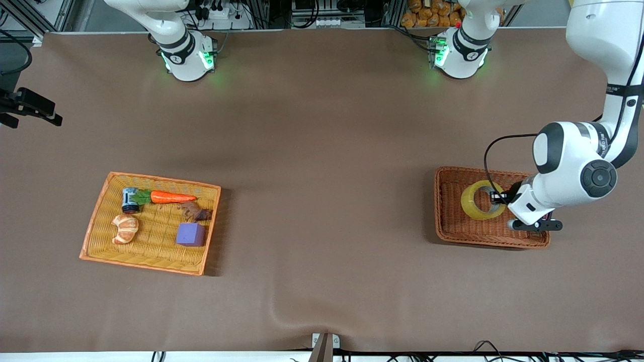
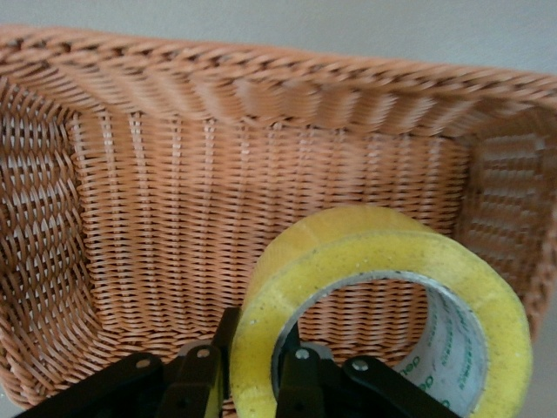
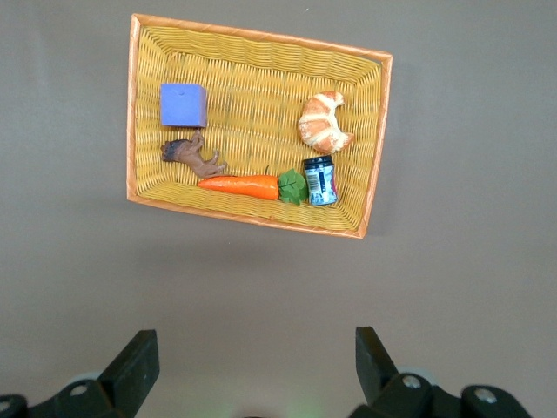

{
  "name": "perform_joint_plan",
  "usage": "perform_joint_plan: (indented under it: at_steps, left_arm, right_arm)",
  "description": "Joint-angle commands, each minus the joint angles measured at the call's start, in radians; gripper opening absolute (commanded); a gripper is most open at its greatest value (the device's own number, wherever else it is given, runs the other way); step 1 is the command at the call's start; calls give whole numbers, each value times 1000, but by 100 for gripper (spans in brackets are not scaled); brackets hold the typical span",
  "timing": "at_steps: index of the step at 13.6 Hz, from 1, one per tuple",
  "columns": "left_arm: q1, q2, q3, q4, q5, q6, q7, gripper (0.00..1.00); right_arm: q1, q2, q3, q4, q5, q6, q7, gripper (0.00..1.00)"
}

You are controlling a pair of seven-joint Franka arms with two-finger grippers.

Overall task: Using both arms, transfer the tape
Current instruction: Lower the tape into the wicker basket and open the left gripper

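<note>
The tape point(image 1: 482, 200), a yellow ring with a pale core, is in the brown wicker basket point(image 1: 448, 226) at the left arm's end of the table. My left gripper point(image 1: 498, 197) is shut on the ring's wall. In the left wrist view one finger point(image 2: 202, 376) is outside the tape point(image 2: 383, 261) and the other is inside its hole. The roll stands tilted over the basket floor point(image 2: 174, 218). My right gripper point(image 3: 252, 357) is open and empty, high over the bare table. Its hand shows at the left edge in the front view.
An orange wicker basket point(image 1: 100, 211) at the right arm's end holds a carrot point(image 1: 172, 197), a croissant point(image 1: 125, 229), a purple cube point(image 1: 190, 234), a small jar point(image 1: 130, 200) and a brown toy animal point(image 1: 195, 211). It also shows in the right wrist view point(image 3: 261, 35).
</note>
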Motion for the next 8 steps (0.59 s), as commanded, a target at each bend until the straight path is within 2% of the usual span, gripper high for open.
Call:
perform_joint_plan:
  at_steps: [1, 6, 7, 8]
  left_arm:
    - [19, 11, -9, -11, 9, 21, 18, 0]
    - [69, 66, -4, -8, 12, 84, 78, 0]
    - [68, 77, -6, -1, 43, 84, 78, 9]
    - [71, 80, -7, 5, 74, 84, 77, 65]
  right_arm:
    - [9, 4, -1, 10, -13, -8, -7, 100]
    - [9, 4, -1, 9, -13, -12, -10, 100]
    - [9, 4, -1, 9, -13, -11, -11, 100]
    - [9, 4, 1, 9, -13, -9, -11, 100]
